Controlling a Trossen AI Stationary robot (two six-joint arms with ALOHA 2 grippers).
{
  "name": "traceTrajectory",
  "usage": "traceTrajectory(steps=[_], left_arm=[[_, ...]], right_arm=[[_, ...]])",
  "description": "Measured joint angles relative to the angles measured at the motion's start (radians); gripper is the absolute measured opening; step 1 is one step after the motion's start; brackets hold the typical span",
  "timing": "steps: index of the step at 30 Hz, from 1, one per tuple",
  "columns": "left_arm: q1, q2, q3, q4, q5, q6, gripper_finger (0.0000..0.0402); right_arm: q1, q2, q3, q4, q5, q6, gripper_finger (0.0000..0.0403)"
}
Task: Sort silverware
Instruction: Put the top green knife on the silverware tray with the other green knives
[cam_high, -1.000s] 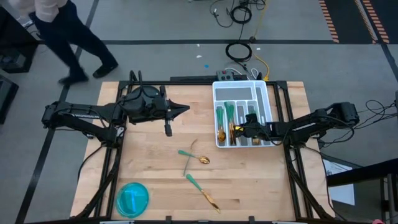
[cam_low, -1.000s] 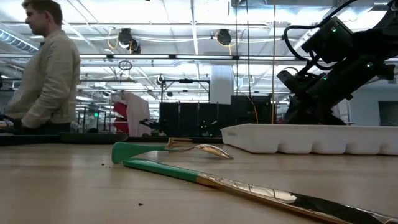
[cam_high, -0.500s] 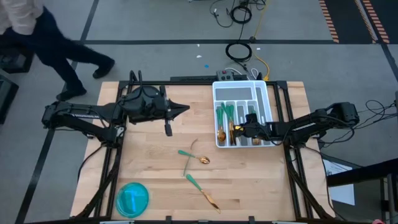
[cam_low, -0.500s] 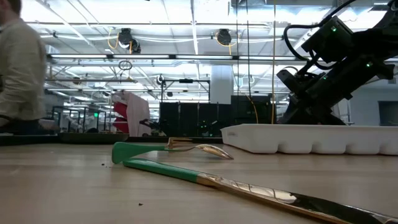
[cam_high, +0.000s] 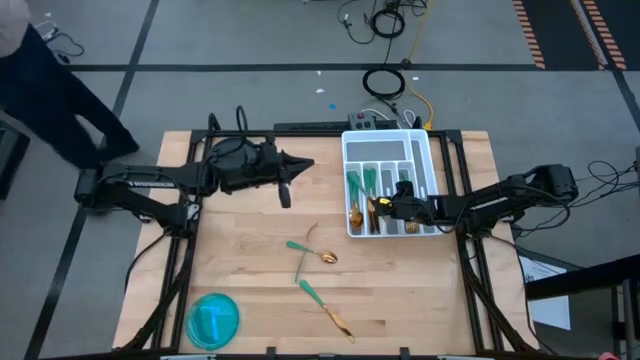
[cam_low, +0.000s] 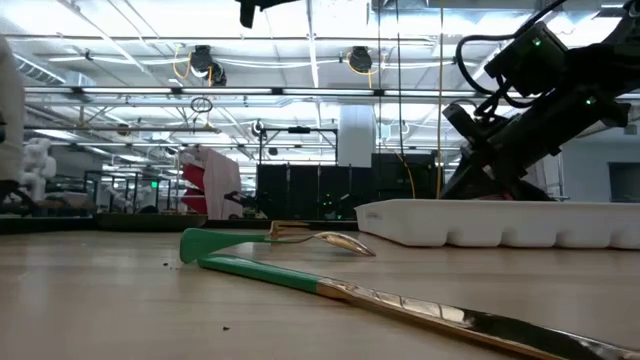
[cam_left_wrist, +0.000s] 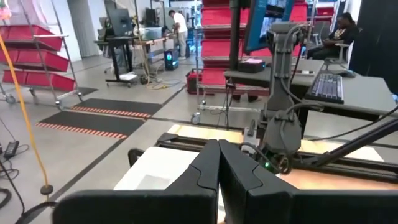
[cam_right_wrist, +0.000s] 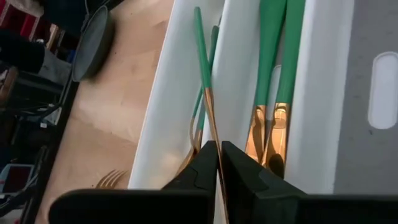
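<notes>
The silverware has gold heads and teal handles. Three pieces lie loose on the wood: a crossed pair (cam_high: 305, 254) with a spoon (cam_low: 335, 241) and, nearer, a knife (cam_high: 326, 308) (cam_low: 400, 300). Several more lie in the white tray (cam_high: 436, 178). My right gripper (cam_high: 376, 208) (cam_right_wrist: 217, 146) reaches over the tray's near end, shut on one piece (cam_right_wrist: 202, 68). High over the table's far left part, my left gripper (cam_high: 310, 163) (cam_left_wrist: 219, 146) points level toward the tray, shut on nothing. My right gripper pinches the thin gold neck (cam_right_wrist: 210, 127) of a teal-handled piece between its two fingers. It slants down from the table's right side. The teal handle (cam_right_wrist: 199, 43) reaches away inside the compartment on the tray's left side. I cannot tell whether the piece is lifted.
A blue round bowl (cam_high: 213, 318) stands at the near left corner. Cables and a power box (cam_high: 375, 120) lie just past the tray's far edge. A person (cam_high: 50, 90) walks on the floor beyond the far left corner. Bare wood (cam_high: 430, 290) spreads near the tray's near side.
My left gripper has swung toward the table's right and far edges, staying shut, and now shows at the top of the low view. My right gripper has stayed in place and rolled a little at the wrist. The person has walked off to the left.
</notes>
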Motion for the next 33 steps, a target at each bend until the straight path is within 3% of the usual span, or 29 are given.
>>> traceTrajectory(steps=[7, 13, 19, 27, 33], left_arm=[[0.017, 0.018, 0.001, 0.011, 0.000, -0.036, 0.0007], [0.048, 0.138, -0.001, 0.033, 0.006, -0.153, 0.0007], [0.066, 0.268, -0.001, 0.168, 0.098, -0.261, 0.0007], [0.095, 0.357, -0.001, 0.202, 0.122, -0.410, 0.0007], [0.114, 0.367, -0.001, 0.210, 0.124, -0.461, 0.0007]], right_arm=[[-0.002, -0.002, 0.003, -0.026, -0.001, 0.023, 0.0016], [-0.002, -0.002, 0.003, -0.044, -0.012, 0.052, 0.0005], [-0.001, -0.002, 0.003, -0.050, -0.035, 0.094, 0.0001], [0.003, 0.000, 0.000, -0.014, 0.045, 0.137, 0.0001], [0.033, -0.002, -0.004, 0.031, 0.163, 0.123, 0.0000]])
